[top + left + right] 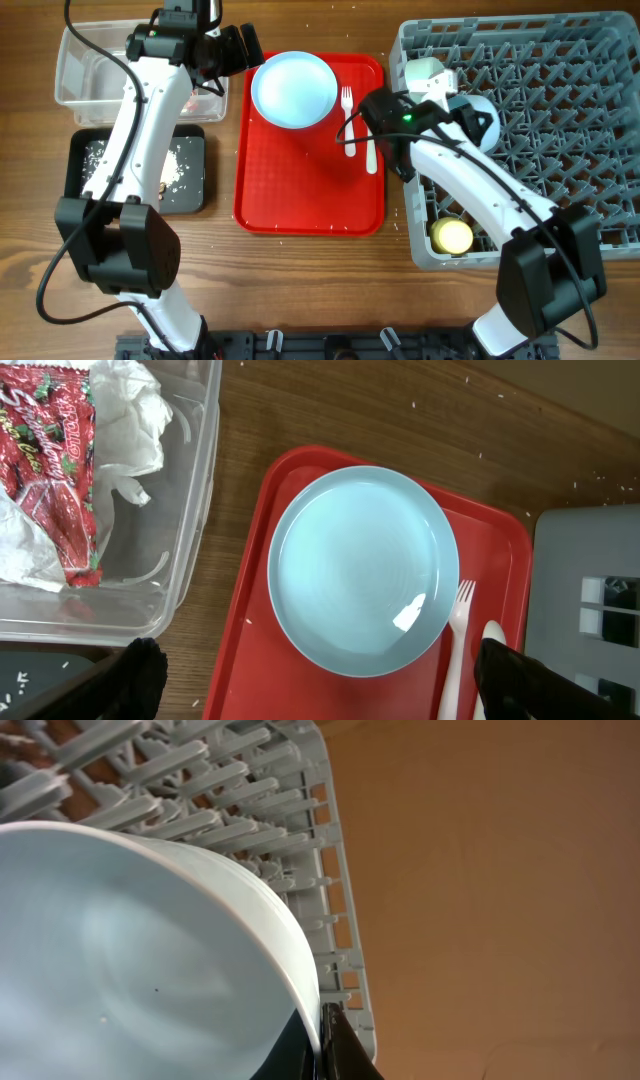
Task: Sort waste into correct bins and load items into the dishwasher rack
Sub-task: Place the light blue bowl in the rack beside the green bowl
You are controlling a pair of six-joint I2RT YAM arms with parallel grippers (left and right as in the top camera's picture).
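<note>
While hanging over the left side of the dishwasher rack (540, 90), grips a pale blue-teal bowl (130, 950) by its thin, smooth rim with the right end effector (474, 116), one dark finger (338, 1045) tight against the rim's outer edge. Behind the bowl: grey plastic pegs, upright, in a grid.

Holds nothing in the left end effector (330, 672), black fingers spread wide apart, above the left edge of the pale blue round plate (362, 568). Glossy, faintly ringed, on the textured red tray (290, 485), just beside the white plastic fork (460, 622) and spoon (491, 632).

Lying in the clear tub (195, 510): crinkled red printed snack wrapper (50, 470) and crumpled white napkin (130, 410). Scattered over the matte black tray (190, 200): pale crumbs (183, 165). Standing in the rack's near left corner: small yellow cup (452, 236); by its far left corner, a second bowl (425, 72). Underneath, a wood-grain surface (300, 290).
</note>
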